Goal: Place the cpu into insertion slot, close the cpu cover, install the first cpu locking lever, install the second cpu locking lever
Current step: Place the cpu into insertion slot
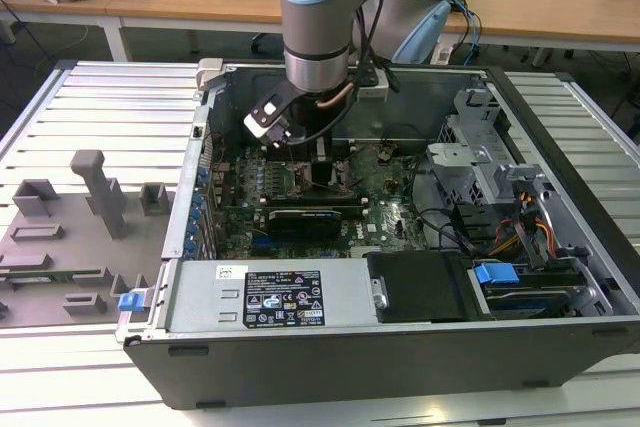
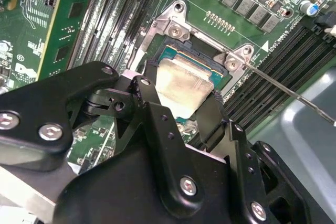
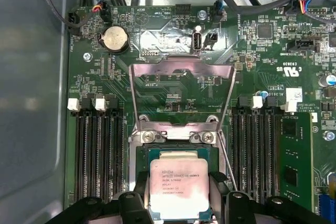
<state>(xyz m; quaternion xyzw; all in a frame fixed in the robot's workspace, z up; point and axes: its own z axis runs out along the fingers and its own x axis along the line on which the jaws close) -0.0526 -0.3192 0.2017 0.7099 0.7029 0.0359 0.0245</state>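
Here, the largest thing is the open computer case (image 1: 420, 347), and the arm (image 1: 315, 27) reaches down into it from above. The gripper (image 1: 305, 147) hangs low over the green motherboard (image 3: 262, 87), which fills the floor of the case under the tool.

In both wrist views the gripper (image 2: 181, 95) (image 3: 180, 184) has its 2 black fingers (image 2: 142, 90) (image 3: 140, 184) closed against 2 opposite edges of the cpu (image 2: 181, 80) (image 3: 178, 190), so the chip is clamped between them. The silver-grey top of the chip faces the cameras.

Directly below the fingers is the insertion slot (image 2: 170, 27) (image 3: 173, 129) with its silvery frame and screws. The cpu is inside the outline of this slot, but I cannot tell if it already sits on the contacts or is just above them.

Just beyond the fingertips, in the first wrist view, the cpu cover (image 3: 184, 68) stands swung open on its hinge at the slot's edge, with the board visible through its square window.

On both sides of the tool lie rows of long black memory slots (image 3: 100, 150). Beside 1 finger, a thin metal lever (image 2: 283, 88) (image 3: 227, 163) runs free of the slot frame. Further past the cover there is a round coin battery (image 3: 114, 39).
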